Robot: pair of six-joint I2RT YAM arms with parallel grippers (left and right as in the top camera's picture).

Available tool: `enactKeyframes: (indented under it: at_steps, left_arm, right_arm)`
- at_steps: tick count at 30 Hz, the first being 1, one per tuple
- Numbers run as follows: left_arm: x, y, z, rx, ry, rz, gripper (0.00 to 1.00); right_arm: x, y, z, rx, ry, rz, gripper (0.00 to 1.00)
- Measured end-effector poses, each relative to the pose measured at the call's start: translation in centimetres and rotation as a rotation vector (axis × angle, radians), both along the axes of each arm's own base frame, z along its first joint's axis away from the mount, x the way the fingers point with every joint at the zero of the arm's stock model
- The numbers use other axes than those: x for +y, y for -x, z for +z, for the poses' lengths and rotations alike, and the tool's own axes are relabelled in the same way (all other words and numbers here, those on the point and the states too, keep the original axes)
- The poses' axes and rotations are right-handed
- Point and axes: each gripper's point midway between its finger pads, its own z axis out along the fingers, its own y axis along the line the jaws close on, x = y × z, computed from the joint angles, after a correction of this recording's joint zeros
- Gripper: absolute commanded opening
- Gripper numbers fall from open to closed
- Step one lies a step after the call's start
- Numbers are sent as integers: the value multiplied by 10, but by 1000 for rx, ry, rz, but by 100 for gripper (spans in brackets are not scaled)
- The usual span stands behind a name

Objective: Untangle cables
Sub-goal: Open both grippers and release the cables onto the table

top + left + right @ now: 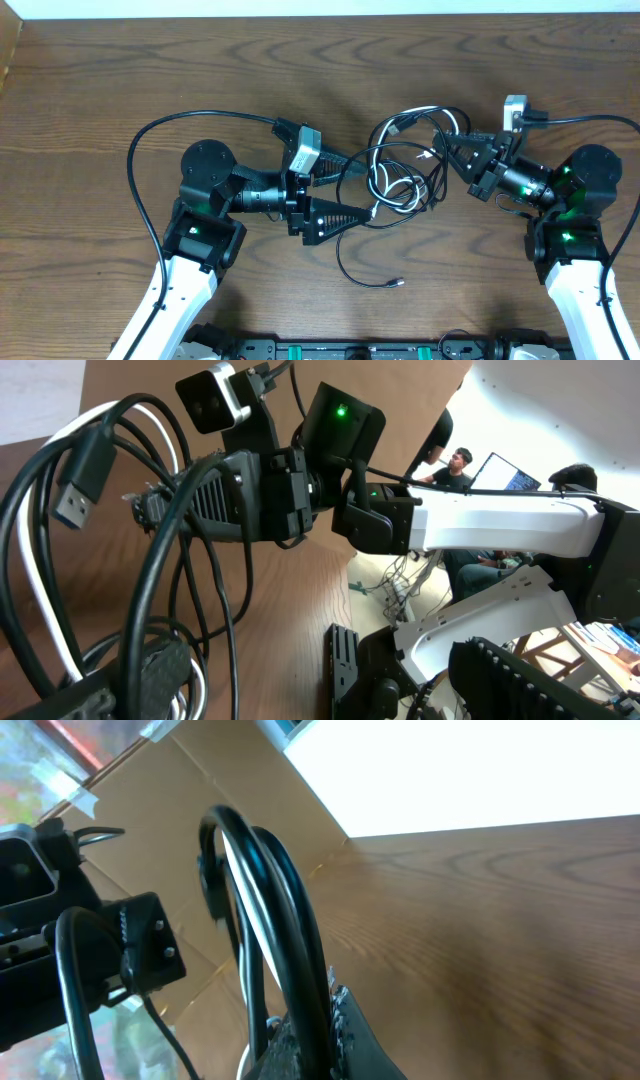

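Observation:
The cables (400,170) form a tangle of thin black and white cords at the table's middle. One black tail runs toward the front and ends in a small plug (396,283). My left gripper (360,185) stands open at the tangle's left side, and some loops pass between its fingers. In the left wrist view the cables (150,590) hang close by my left finger (150,670), with a USB plug (85,480) above. My right gripper (438,152) is shut on the tangle's right edge. The right wrist view shows black and white cords (290,900) pinched between its pads (350,1030).
Thick black arm cables curve over the table at the left (140,140) and right (590,118). Both arm bases (200,235) stand near the front edge beside a black rail (340,350). Cardboard (8,50) lies at the far left corner.

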Motion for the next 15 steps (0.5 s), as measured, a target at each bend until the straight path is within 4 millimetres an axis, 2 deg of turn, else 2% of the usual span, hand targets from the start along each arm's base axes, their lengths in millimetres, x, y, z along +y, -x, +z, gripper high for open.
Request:
enactKeyframes:
  at_steps: [11, 13, 15]
  left_arm:
    - [0, -4, 0, -3, 1, 23, 88]
    - [0, -8, 0, -3, 1, 46, 88]
    - [0, -11, 0, -3, 2, 65, 88]
  right_arm:
    - [5, 9, 1, 4, -6, 57, 1]
    - [7, 13, 2, -6, -6, 83, 9]
    - [9, 18, 5, -24, -5, 115, 22]
